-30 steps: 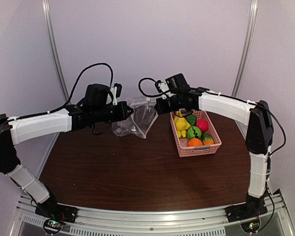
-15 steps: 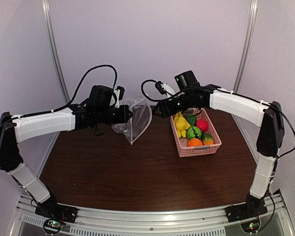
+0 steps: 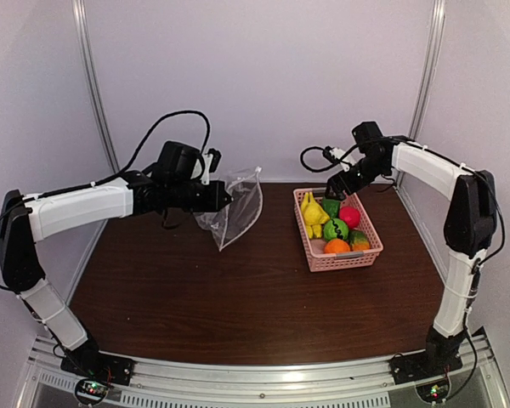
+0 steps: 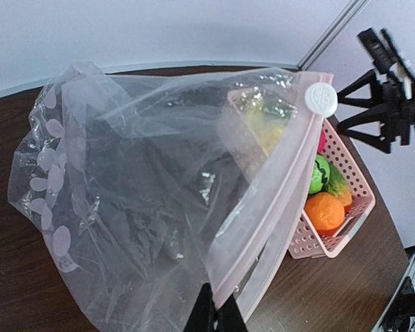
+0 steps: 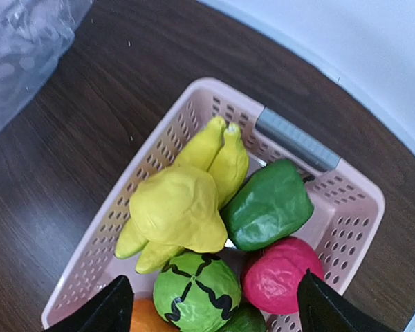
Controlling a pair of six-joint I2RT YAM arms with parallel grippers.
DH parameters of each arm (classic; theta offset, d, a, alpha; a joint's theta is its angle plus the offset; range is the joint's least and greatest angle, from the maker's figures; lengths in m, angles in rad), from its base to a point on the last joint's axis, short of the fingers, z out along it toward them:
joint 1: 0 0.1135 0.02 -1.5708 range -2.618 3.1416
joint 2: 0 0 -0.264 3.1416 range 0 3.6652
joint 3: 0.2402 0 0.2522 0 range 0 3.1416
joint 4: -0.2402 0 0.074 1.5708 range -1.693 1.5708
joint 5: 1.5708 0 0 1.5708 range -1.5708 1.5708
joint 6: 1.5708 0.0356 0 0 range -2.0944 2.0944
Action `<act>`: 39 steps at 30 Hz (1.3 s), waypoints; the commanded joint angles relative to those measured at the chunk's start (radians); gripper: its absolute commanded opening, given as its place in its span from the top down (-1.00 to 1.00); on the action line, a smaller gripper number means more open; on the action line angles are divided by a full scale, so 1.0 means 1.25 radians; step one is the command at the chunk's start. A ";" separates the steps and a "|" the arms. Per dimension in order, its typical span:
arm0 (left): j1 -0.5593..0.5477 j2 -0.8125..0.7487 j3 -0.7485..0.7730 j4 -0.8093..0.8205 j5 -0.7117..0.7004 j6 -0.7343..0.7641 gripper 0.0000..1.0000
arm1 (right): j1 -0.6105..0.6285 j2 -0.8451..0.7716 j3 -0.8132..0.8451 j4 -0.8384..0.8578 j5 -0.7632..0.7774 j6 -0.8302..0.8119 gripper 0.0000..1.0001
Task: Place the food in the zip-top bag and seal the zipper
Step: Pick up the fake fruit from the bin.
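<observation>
Two grippers I am watching: the left gripper point(image 4: 213, 319) is clamping the zipper point(image 4: 270, 194) of the bag point(image 4: 138, 194), which is hanging beside the basket point(image 5: 159, 162); the right gripper point(image 5: 218, 311) is hovering over the food point(image 5: 180, 207) lying in that basket, jaws spread wide, holding nothing.

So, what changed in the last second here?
The right gripper pulled away from the zip-top bag, apparently releasing its mouth, and swung right to hover open over the far end of the basket. The bag, no longer spread between the arms, now hangs narrower from the left gripper, which stays shut on it. The basket and the food in it have not moved.
</observation>
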 commanded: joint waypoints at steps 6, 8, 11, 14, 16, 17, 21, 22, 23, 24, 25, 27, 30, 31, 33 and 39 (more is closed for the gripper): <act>0.004 -0.031 -0.052 0.022 0.075 -0.015 1.00 | 0.004 0.038 -0.060 -0.078 0.083 -0.056 -0.59; 0.004 -0.037 -0.060 0.020 0.071 -0.023 1.00 | 0.005 0.038 -0.085 -0.078 0.083 -0.052 -0.60; 0.004 -0.044 -0.078 0.041 0.060 -0.037 1.00 | 0.005 0.022 -0.129 -0.065 0.081 -0.068 -0.62; 0.004 -0.043 -0.070 0.040 0.059 -0.049 1.00 | 0.005 0.008 -0.162 -0.040 0.081 -0.061 -0.65; 0.004 -0.046 -0.067 0.037 0.061 -0.057 1.00 | 0.006 0.013 -0.169 -0.031 0.074 -0.050 -0.67; 0.004 -0.048 -0.069 0.037 0.061 -0.062 1.00 | 0.006 0.019 -0.170 -0.029 0.062 -0.047 -0.68; 0.004 -0.061 -0.071 0.030 0.060 -0.076 1.00 | 0.010 0.043 -0.179 -0.012 0.025 -0.029 -0.73; 0.004 -0.065 -0.070 0.027 0.061 -0.079 1.00 | 0.013 0.049 -0.181 -0.008 0.018 -0.027 -0.73; 0.004 -0.068 -0.070 0.023 0.061 -0.080 1.00 | 0.017 0.054 -0.185 0.000 0.014 -0.023 -0.73; 0.003 -0.071 -0.070 0.022 0.059 -0.081 1.00 | 0.019 0.057 -0.188 0.004 0.012 -0.021 -0.73; 0.002 -0.074 -0.071 0.018 0.057 -0.083 1.00 | 0.023 0.060 -0.190 0.011 0.013 -0.018 -0.73; 0.002 -0.075 -0.072 0.015 0.056 -0.083 1.00 | 0.027 0.068 -0.191 0.015 0.012 -0.015 -0.73; 0.000 -0.075 -0.076 0.014 0.056 -0.088 1.00 | 0.030 0.079 -0.187 0.000 0.024 -0.014 -0.73; -0.001 -0.076 -0.077 0.014 0.057 -0.088 1.00 | 0.030 0.079 -0.189 -0.001 0.030 -0.016 -0.73; -0.003 -0.077 -0.080 0.007 0.058 -0.089 1.00 | 0.030 0.070 -0.199 0.001 0.041 -0.016 -0.73; -0.007 -0.080 -0.092 0.004 0.072 -0.090 1.00 | 0.031 0.085 -0.215 -0.008 0.074 -0.013 -0.82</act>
